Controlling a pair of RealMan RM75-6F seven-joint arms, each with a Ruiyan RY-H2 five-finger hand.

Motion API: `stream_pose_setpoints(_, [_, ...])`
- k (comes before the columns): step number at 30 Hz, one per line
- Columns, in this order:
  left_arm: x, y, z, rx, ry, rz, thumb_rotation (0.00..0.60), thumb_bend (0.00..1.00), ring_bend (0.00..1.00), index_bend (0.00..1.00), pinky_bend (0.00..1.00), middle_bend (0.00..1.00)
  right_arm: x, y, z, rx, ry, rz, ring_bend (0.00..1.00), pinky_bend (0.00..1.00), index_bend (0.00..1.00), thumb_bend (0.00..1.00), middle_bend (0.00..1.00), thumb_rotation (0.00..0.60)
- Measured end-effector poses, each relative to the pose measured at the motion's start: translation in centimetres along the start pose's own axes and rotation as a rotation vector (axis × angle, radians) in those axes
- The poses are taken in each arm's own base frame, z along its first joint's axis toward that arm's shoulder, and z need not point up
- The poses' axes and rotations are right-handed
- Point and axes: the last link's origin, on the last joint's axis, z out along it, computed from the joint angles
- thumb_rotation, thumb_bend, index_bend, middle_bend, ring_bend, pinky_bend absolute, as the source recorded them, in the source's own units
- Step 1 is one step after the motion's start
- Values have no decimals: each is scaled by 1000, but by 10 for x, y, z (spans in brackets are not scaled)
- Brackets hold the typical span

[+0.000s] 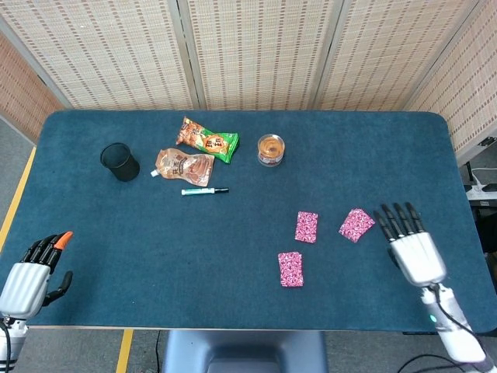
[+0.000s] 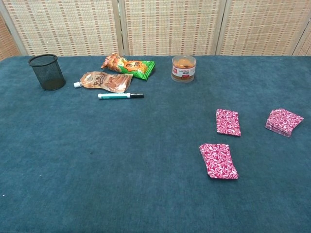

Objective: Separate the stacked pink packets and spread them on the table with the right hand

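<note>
Two flat pink patterned packets are seen laid singly on the dark blue felt-like table [image 1: 116, 233], one at the near middle [image 1: 290, 269] and one just beyond it [image 1: 306, 227], while the remaining pink stack [image 2: 284, 121] to the right appears thicker, with layered edges showing in the chest view, so the separating is judged partly done with more packets left to be spread. The silver-backed right hand [image 1: 411, 242] is held empty near that stack, its black fingers extended and slightly apart, and nothing is touched by it. The left hand [image 1: 33, 272], with fingers loosely curled around nothing, is kept at the table's near left corner.
</note>
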Motion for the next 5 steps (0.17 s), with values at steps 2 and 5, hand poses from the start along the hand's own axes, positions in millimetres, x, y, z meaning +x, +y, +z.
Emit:
stream_pose_setpoints(2, [0, 1, 1, -4, 0, 3, 600, 465, 124, 0, 189, 110, -3, 11, -19, -88, -36, 35, 0, 0, 0, 196, 38, 600])
stream_pose_setpoints(5, [-2, 2, 1, -7, -6, 9, 600, 465, 119, 0, 189, 100, 3, 17, -28, -142, -51, 85, 0, 0, 0, 196, 30, 600])
